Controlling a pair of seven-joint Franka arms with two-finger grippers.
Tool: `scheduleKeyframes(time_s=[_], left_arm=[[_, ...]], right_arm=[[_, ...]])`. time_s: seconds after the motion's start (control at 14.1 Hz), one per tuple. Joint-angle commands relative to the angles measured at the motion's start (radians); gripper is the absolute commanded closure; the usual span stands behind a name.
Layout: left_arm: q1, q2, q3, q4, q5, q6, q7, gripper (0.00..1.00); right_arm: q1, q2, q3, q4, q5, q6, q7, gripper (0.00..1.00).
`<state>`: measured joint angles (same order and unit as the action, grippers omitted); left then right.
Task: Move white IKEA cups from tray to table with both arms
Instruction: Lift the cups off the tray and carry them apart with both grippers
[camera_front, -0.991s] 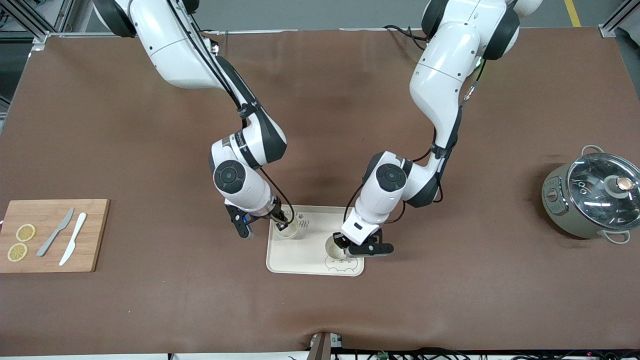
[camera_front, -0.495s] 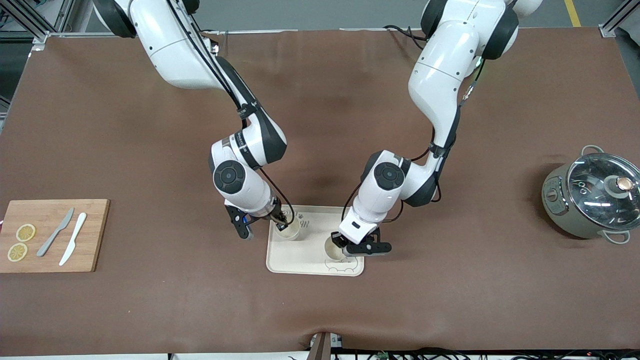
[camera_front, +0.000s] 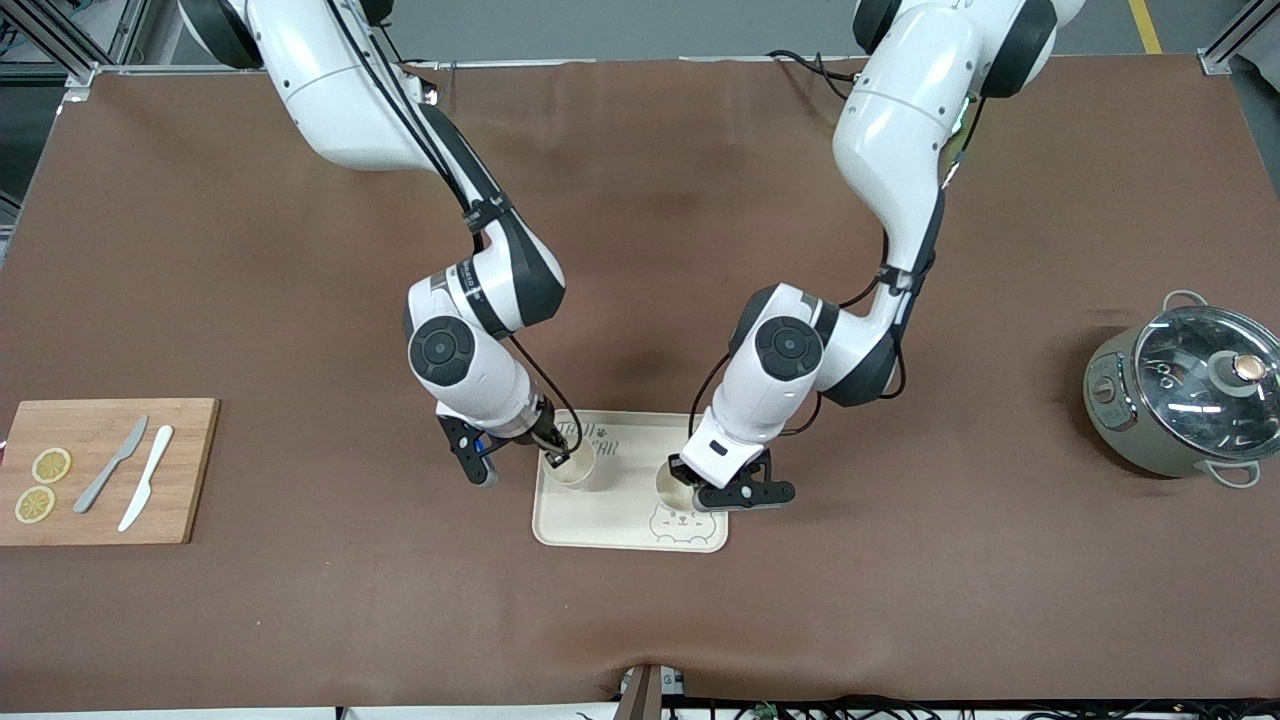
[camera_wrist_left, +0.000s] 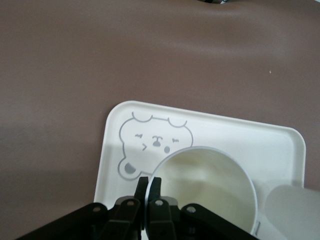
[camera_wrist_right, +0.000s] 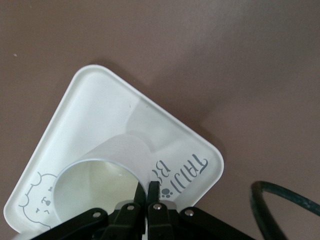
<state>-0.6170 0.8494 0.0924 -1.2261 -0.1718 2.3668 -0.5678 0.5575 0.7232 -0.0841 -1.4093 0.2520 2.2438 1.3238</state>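
Note:
Two white IKEA cups are at the cream bear tray (camera_front: 620, 510). My right gripper (camera_front: 553, 457) is shut on the rim of one cup (camera_front: 574, 470), at the tray's end toward the right arm. In the right wrist view that gripper (camera_wrist_right: 146, 189) pinches the cup's wall (camera_wrist_right: 100, 175) over the tray (camera_wrist_right: 95, 110). My left gripper (camera_front: 692, 487) is shut on the rim of the other cup (camera_front: 670, 482), just above the bear drawing. In the left wrist view it (camera_wrist_left: 149, 182) pinches that cup's rim (camera_wrist_left: 210, 185) over the tray (camera_wrist_left: 115, 150). I cannot tell whether the cups touch the tray.
A wooden cutting board (camera_front: 190, 470) with two lemon slices (camera_front: 42, 485), a grey knife (camera_front: 110, 478) and a white knife (camera_front: 146, 490) lies at the right arm's end. A grey pot with a glass lid (camera_front: 1190, 395) stands at the left arm's end.
Both grippers have shifted slightly with their cups. The left gripper's cup still partly hides the bear drawing. Both stay shut.

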Motion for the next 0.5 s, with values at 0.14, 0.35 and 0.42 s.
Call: scheduleKeyframes(time_s=[0.14, 0.35, 0.42], left_arm=[[0.017, -0.186, 0.033, -0.027, 0.002, -0.239, -0.007, 1.0], [0.066, -0.254, 0.033, -0.03, 0.009, -0.339, 0.049, 1.0], [0.091, -0.272, 0.032, -0.03, 0.011, -0.369, 0.074, 1.0]], right_arm=[[-0.094, -0.096, 0.009, -0.013, 0.004, -0.153, -0.243, 1.0], [-0.14, -0.128, 0.009, -0.028, 0.004, -0.205, -0.331, 1.0], [-0.157, -0.139, 0.007, -0.043, 0.004, -0.225, -0.386, 1.0]])
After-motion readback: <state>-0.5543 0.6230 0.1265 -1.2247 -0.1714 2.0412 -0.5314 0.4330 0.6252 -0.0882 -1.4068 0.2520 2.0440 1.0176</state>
